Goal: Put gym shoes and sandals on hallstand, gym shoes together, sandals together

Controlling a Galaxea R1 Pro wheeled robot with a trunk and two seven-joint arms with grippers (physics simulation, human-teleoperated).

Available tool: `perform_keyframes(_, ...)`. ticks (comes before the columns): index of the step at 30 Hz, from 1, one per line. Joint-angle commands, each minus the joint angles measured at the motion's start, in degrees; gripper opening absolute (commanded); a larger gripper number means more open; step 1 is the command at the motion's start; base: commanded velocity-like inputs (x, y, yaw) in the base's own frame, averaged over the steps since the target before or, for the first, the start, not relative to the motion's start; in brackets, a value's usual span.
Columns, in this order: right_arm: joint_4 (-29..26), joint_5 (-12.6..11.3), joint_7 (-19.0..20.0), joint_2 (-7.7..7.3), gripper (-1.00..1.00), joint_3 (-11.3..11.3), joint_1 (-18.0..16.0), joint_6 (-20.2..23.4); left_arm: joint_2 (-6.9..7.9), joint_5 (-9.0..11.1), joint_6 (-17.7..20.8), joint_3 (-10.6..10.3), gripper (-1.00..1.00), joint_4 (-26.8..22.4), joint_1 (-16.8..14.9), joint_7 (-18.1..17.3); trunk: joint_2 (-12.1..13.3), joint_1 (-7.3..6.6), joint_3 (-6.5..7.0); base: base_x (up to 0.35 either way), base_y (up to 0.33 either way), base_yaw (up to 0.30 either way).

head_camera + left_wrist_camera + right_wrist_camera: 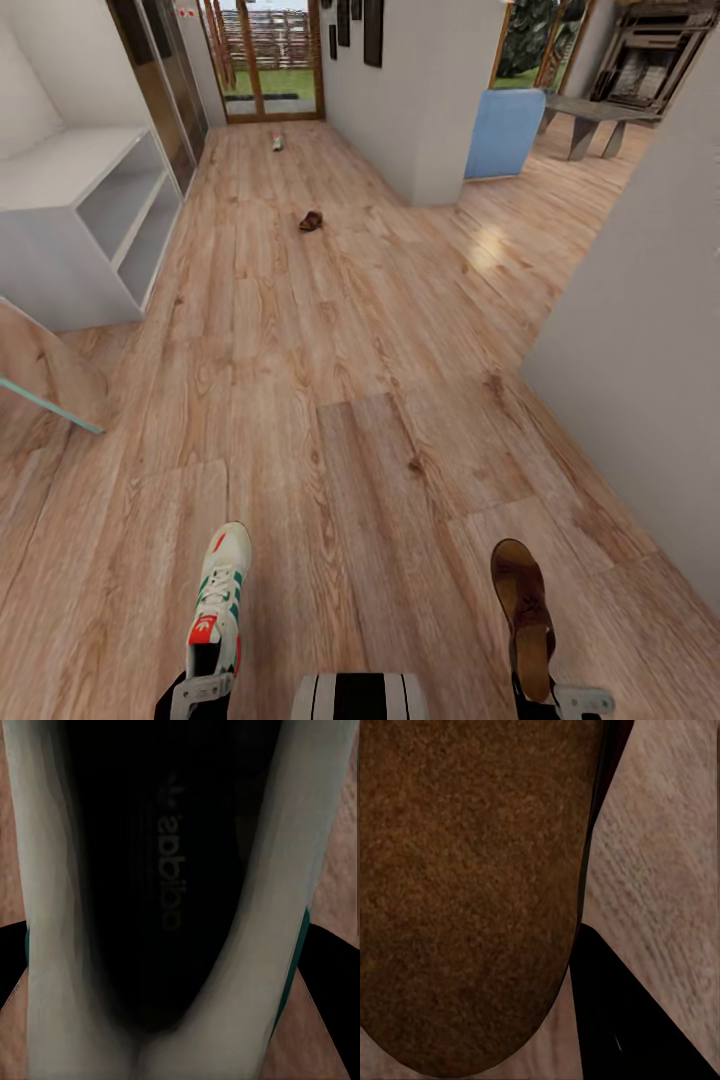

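Observation:
One white gym shoe with green stripes hangs low at the near left of the head view, heel in my left gripper, which is shut on it. The left wrist view looks into that shoe's dark inside. A brown sandal at the near right is held by my shut right gripper; its insole shows close up in the right wrist view. The second sandal lies on the corridor floor further ahead. The other gym shoe lies far down by the glass door. The white hallstand stands at the left.
A mint-framed mirror leans at the near left. A grey wall bounds the right side and a white wall corner juts in ahead. A blue chair and a bench stand beyond it.

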Motion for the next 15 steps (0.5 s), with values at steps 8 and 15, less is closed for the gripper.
perform_keyframes(8, 0.1, 0.1, 0.0, 0.05, -1.00, -0.3, -0.1, -0.2, -0.05, -0.2, -0.1, 0.2, -1.00, 0.0, 0.0, -0.4, 0.1, -0.21, 2.47, 0.000, 0.000, 0.000)
perform_keyframes(15, 0.2, 0.1, 0.0, 0.05, -1.00, -0.3, 0.0, -0.2, -0.09, -0.2, -0.1, 0.1, -1.00, 0.1, 0.0, -0.4, 0.2, -0.39, 4.64, 0.000, 0.000, 0.000)
